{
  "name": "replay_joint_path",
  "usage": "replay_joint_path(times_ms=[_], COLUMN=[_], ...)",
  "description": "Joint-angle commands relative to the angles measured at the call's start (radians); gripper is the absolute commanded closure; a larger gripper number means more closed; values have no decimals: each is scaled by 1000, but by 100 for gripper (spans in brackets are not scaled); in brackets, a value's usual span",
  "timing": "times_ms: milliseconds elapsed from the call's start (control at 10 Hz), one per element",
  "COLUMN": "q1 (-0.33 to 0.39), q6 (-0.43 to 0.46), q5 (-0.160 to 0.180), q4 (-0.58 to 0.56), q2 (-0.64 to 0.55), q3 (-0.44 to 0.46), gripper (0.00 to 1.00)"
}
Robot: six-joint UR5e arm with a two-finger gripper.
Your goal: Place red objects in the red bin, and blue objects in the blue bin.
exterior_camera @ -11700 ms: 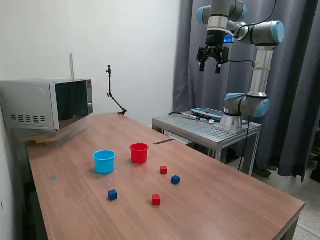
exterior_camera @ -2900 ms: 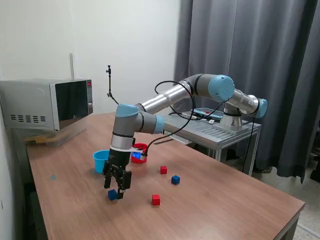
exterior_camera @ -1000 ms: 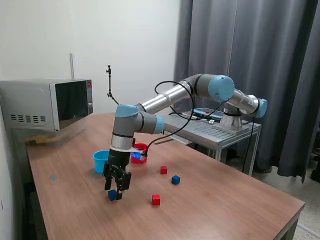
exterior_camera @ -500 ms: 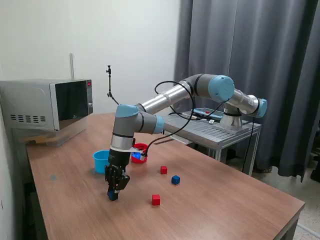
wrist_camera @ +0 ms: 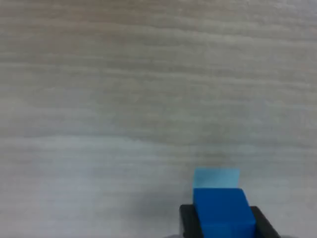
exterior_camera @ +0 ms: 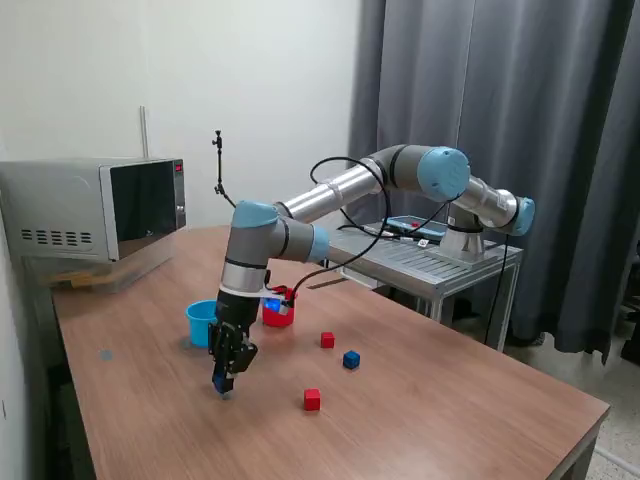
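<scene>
Currently my gripper [exterior_camera: 222, 383] is clamped on one blue cube [wrist_camera: 221, 210], held between both fingers [wrist_camera: 186, 221] and lifted just clear of the wooden table [exterior_camera: 460, 400]. The wrist view shows the cube's top face between the two dark pads, with a light blue patch on the wood grain just beyond it. In the exterior view my arm reaches down from its base at the exterior view's right, and the gripper points downward at the near side of the light blue cup [exterior_camera: 201, 322], close to it but not touching. The red cup [exterior_camera: 277, 310] stands just beside the blue one, toward the exterior view's right, partly hidden by my wrist. Three cubes lie loose on the tabletop: a red cube [exterior_camera: 327, 340] near the red cup, a second blue cube [exterior_camera: 351, 359] just beside that red one, and another red cube [exterior_camera: 312, 400] nearer the front edge, well apart from both cups. Whether either cup holds anything cannot be told from these views. A microwave [exterior_camera: 95, 208] sits at the far corner of the table, at the exterior view's left.
</scene>
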Motion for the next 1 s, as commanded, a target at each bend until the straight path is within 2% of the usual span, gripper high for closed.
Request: replay_joint_path(times_ms=[0,100,300,600,800,900], q1=[-2,-2,-3,-31,-55,-70], q6=[0,0,5,34,34,34], q5=[-28,-29,-71,-77,-85,-124], q4=[0,0,-1,-14,-14,-14], q2=[-78,-113,-164,-231,-241,-247], q3=[53,84,154,236,241,239], gripper=[100,100,100,100,100,100])
